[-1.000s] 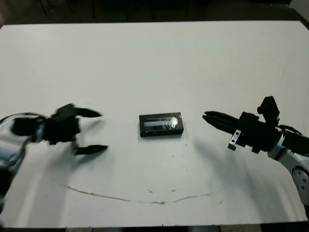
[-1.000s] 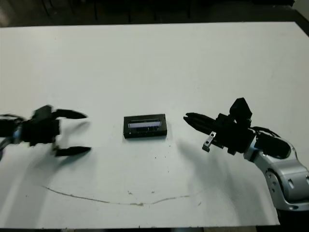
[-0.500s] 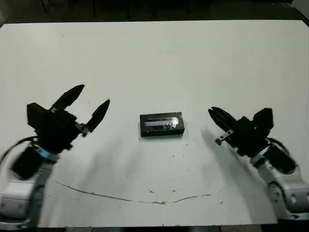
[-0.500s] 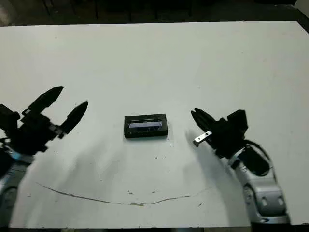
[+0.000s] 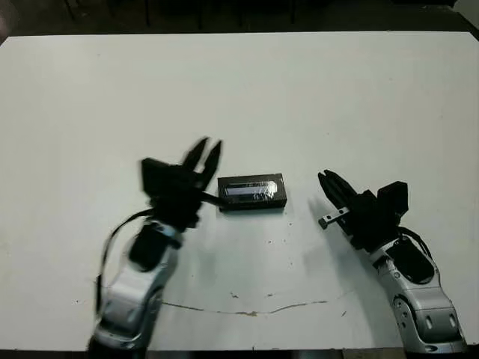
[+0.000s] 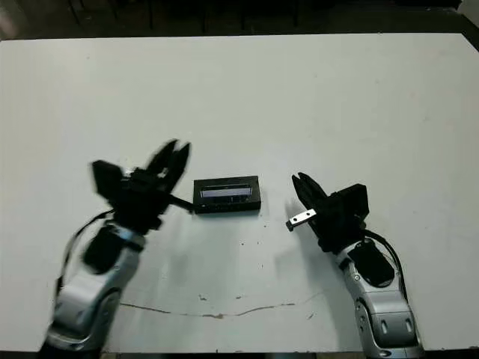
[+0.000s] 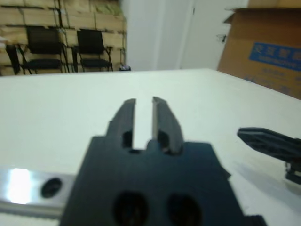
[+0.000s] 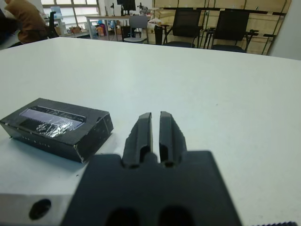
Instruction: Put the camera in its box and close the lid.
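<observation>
A broad white counter (image 5: 239, 90) fills most of the view, marked by a thin brown line (image 5: 247, 310) near its front edge and a few dark specks. Beyond it stand black office chairs (image 7: 63, 47) against stacked tan cartons (image 7: 28, 19), a white wall (image 7: 155, 33) and a large cardboard box (image 7: 263, 44). Bright windows (image 8: 70, 7) light desks on the far side.
</observation>
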### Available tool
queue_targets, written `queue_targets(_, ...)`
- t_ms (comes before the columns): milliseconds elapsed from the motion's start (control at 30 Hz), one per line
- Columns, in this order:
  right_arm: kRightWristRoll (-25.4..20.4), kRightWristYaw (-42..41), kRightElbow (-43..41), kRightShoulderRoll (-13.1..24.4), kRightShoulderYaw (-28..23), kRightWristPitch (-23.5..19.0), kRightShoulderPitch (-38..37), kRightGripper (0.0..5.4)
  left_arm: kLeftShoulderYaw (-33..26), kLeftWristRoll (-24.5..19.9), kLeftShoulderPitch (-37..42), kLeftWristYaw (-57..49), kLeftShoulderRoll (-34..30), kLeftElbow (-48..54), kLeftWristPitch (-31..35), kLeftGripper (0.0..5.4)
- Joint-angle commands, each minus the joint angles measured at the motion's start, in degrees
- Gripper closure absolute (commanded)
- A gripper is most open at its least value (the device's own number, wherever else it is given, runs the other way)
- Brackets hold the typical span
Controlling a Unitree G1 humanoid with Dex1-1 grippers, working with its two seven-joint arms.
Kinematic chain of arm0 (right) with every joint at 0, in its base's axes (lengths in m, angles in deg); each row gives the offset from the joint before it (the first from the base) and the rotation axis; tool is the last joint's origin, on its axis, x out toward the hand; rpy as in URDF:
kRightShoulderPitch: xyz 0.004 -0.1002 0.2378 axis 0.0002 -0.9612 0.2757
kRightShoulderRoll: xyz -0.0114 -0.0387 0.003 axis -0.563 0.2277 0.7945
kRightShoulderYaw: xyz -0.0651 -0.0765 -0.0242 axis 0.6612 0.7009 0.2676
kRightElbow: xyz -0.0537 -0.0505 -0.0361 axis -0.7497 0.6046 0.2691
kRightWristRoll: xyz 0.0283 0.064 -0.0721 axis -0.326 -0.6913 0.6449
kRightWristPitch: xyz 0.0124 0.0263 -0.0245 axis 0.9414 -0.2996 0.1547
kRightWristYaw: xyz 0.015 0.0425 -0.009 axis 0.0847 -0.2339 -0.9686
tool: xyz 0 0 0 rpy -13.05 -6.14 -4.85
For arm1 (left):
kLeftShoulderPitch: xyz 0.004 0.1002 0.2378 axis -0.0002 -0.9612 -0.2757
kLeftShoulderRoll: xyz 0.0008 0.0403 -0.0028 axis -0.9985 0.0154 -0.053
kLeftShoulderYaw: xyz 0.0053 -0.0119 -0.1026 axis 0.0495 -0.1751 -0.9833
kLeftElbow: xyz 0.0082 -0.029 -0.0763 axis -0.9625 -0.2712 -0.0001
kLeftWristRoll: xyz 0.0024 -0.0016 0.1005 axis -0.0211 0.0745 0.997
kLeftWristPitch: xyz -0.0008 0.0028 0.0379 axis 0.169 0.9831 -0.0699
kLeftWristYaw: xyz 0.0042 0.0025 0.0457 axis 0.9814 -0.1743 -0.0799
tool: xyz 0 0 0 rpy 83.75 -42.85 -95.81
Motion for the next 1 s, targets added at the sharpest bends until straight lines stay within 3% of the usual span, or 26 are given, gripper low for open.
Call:
queue_targets(33,0.7,0.7,0.3,0.1,-0.3,-0.1,-1.3,5.40,0.8,1.3,1.4,-1.1,1.6,-5.3,1.3,5.39)
queue_targets(567,0.3,1.2,-1.3,-0.1,-0.3,-1.5,-1.6,5.40,1.5,3.3,3.8,-1.9,4.1,-12.5,9.1,5.39)
queue_targets(1000,0.9,1.4,-1.5,-0.2,0.6,-1.6,-1.6,5.40,0.9,4.0,0.2,0.7,0.9,-14.3,8.2,5.39)
